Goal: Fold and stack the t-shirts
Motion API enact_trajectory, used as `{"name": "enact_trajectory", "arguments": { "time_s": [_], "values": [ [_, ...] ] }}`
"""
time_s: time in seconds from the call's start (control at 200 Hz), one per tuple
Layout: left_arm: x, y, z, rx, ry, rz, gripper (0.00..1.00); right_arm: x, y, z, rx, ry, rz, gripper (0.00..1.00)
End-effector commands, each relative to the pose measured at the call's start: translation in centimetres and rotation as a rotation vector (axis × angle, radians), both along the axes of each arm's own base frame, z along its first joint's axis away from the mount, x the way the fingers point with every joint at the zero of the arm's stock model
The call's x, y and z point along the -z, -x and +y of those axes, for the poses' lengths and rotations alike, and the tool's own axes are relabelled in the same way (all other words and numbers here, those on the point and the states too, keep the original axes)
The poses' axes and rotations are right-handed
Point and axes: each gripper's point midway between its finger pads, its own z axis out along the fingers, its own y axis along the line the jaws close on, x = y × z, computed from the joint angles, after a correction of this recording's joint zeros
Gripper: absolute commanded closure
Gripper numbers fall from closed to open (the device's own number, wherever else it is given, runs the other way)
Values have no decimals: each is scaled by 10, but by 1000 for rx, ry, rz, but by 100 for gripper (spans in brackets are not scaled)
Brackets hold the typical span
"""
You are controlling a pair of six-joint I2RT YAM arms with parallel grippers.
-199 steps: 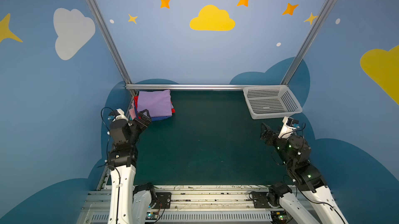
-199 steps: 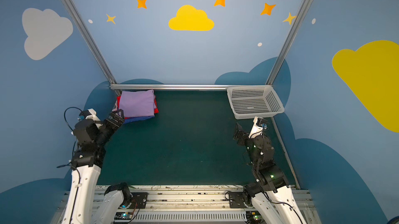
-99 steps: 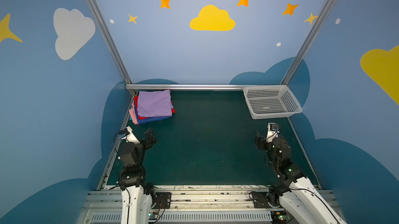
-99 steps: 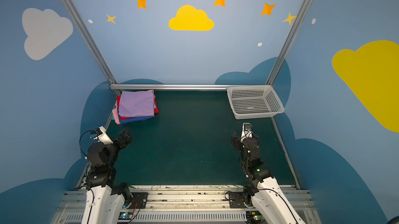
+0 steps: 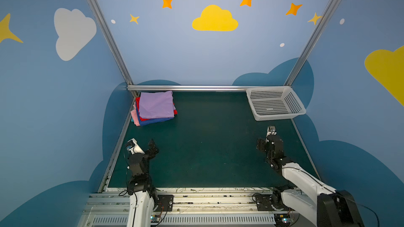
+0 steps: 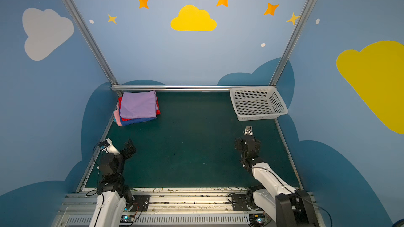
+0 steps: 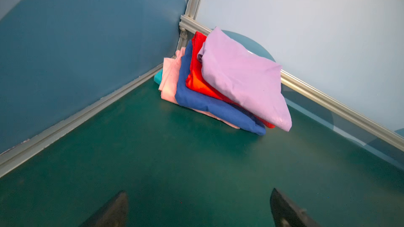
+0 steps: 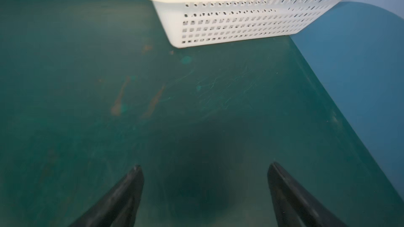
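Several folded t-shirts lie stacked in the back left corner of the green mat. The lavender one (image 5: pixel 156 104) (image 6: pixel 138 104) (image 7: pixel 242 77) is on top. Under it lie a red one (image 7: pixel 196 77), a royal blue one (image 7: pixel 207 103) and a pink one (image 7: pixel 169 77). My left gripper (image 5: pixel 153 147) (image 6: pixel 130 147) (image 7: pixel 198 191) hangs open and empty over bare mat, well in front of the stack. My right gripper (image 5: pixel 265 144) (image 6: pixel 247 145) (image 8: pixel 205 164) is open and empty too, low over the mat in front of the basket.
A white perforated basket (image 5: pixel 275 117) (image 6: pixel 258 116) (image 8: pixel 240 24) stands in the back right corner, and nothing shows inside it. A teal cloth edge (image 7: pixel 157 77) peeks out beneath the pink shirt. Metal rails (image 5: pixel 188 88) edge the mat at the back and sides.
Both arms have drawn back toward the front of the mat and dropped lower. The left gripper has moved away from the stack. Both grippers have stayed open, and the stack has not moved.
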Motion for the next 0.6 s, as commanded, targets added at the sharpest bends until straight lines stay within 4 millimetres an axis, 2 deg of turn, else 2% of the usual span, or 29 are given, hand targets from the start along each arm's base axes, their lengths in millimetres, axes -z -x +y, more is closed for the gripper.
{"name": "enact_trajectory", "arguments": {
  "time_s": [0.0, 0.16, 0.28, 0.326, 0.381, 0.476, 0.536, 0.596],
  "values": [
    [-8, -12, 5, -2, -61, -22, 0, -16, -33, 4, 4, 5, -22, 11],
    [2, -52, 0, 91, -42, 100, 0, -15, -61, 13, -46, 33, -26, 11],
    [6, -79, 13, 51, -33, 103, 0, -9, -69, 11, -51, 31, -60, 11],
    [9, -85, 22, 0, -10, 107, 0, -6, -71, 13, -101, 52, -72, 11],
    [15, -90, 28, -14, -8, 181, 0, -5, -69, 9, -84, -16, -65, 11],
    [14, -101, 12, 116, -70, 185, 0, 6, -65, 6, -126, -114, -80, 9],
    [13, -98, 14, 105, -67, 175, 0, 6, -67, 11, -215, -126, -128, 9],
    [12, -97, 14, 105, -68, 167, 0, 8, -71, 18, -273, -165, -83, 9]
  ]
}}
